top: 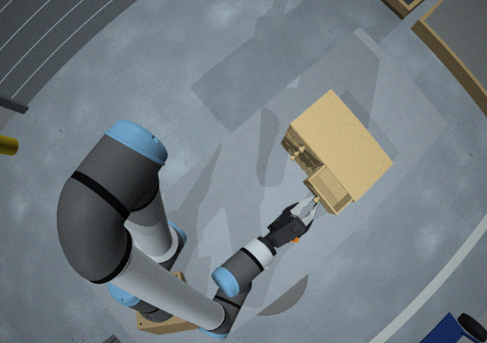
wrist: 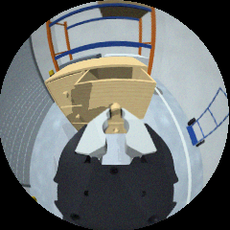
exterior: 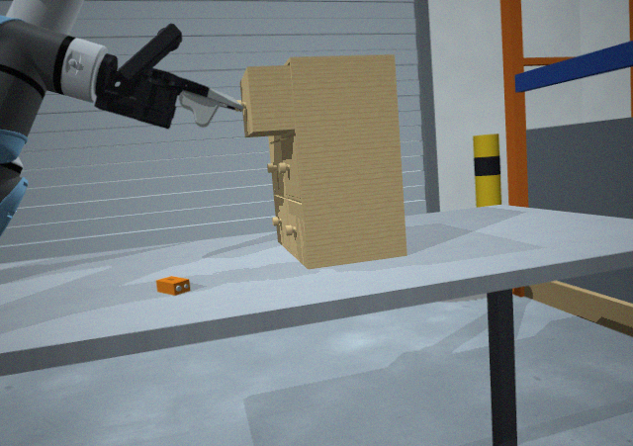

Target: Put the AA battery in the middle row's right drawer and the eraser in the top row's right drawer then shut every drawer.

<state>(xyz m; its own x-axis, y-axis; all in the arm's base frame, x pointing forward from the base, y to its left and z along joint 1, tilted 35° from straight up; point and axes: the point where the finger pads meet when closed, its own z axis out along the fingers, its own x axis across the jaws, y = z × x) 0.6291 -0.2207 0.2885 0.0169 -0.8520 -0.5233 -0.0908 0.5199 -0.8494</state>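
The wooden chest stands upright on the table. Its top right drawer is pulled well out, and no object shows in the visible part of its inside. My gripper is at that drawer's front, its fingertips closed around the round knob. The middle and bottom drawers look shut, though their fronts are partly shadowed. I cannot make out the AA battery or the eraser in any view.
An orange block with two silvery round spots lies on the table in front of the chest, below the gripper. A rack with orange posts stands behind the chest.
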